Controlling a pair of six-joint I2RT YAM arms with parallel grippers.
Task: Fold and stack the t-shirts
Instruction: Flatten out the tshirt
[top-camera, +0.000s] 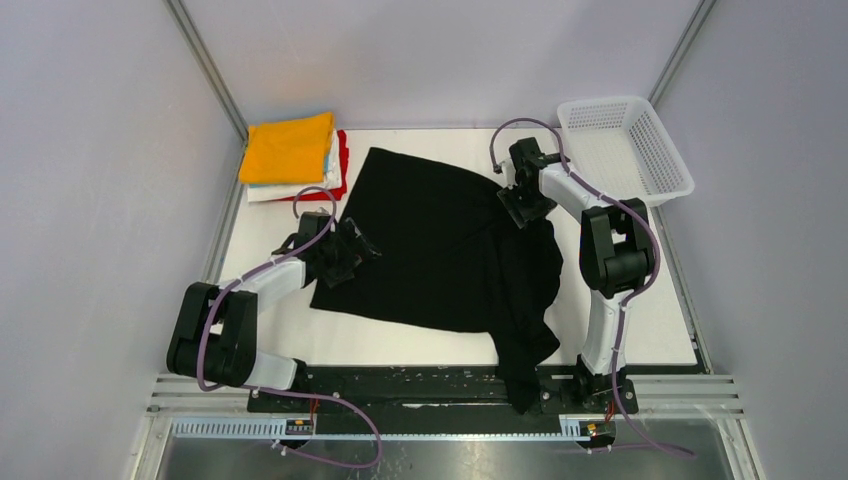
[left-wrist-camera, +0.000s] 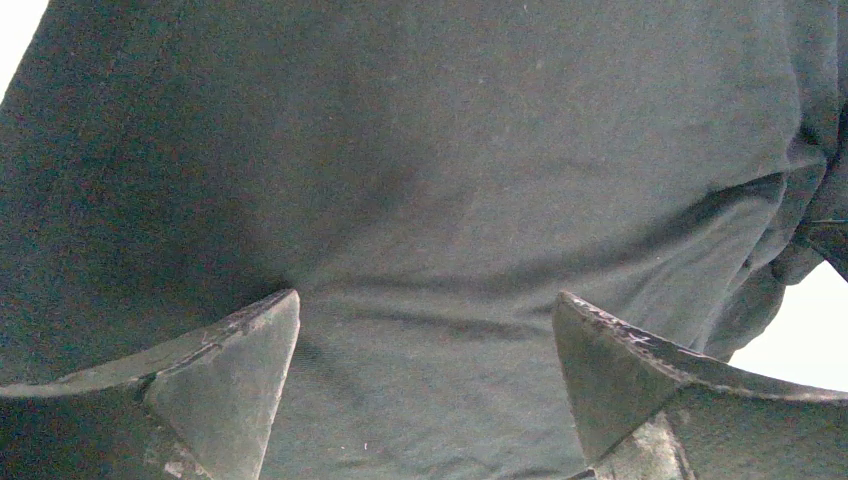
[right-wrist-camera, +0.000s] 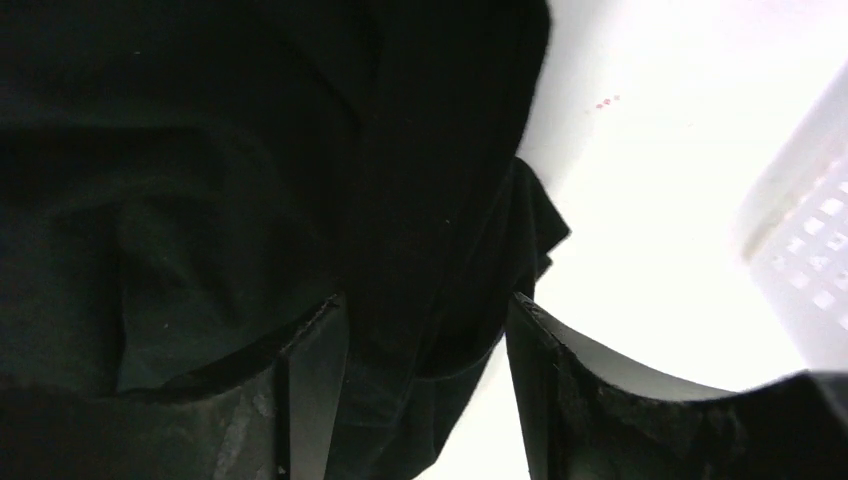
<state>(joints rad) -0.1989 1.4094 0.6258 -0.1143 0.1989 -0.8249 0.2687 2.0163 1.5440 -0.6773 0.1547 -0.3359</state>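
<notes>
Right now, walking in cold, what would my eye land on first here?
A big black t-shirt sprawls across the middle of the white table, one end drooping over the near edge. The left gripper and right gripper sit at its opposite sides. At the far left corner, a bright orange-yellow shirt tops a folded stack.

Nothing can be read in any of the three views: no word, label, brand mark, number or sign. The black t-shirt (top-camera: 440, 240) shows only plain cloth on its upturned face. The white mesh basket (top-camera: 640, 150) carries no mark that can be made out. The small fittings (top-camera: 300, 427) on the near rail (one below each arm base) are too small to tell whether they bear print.
</notes>
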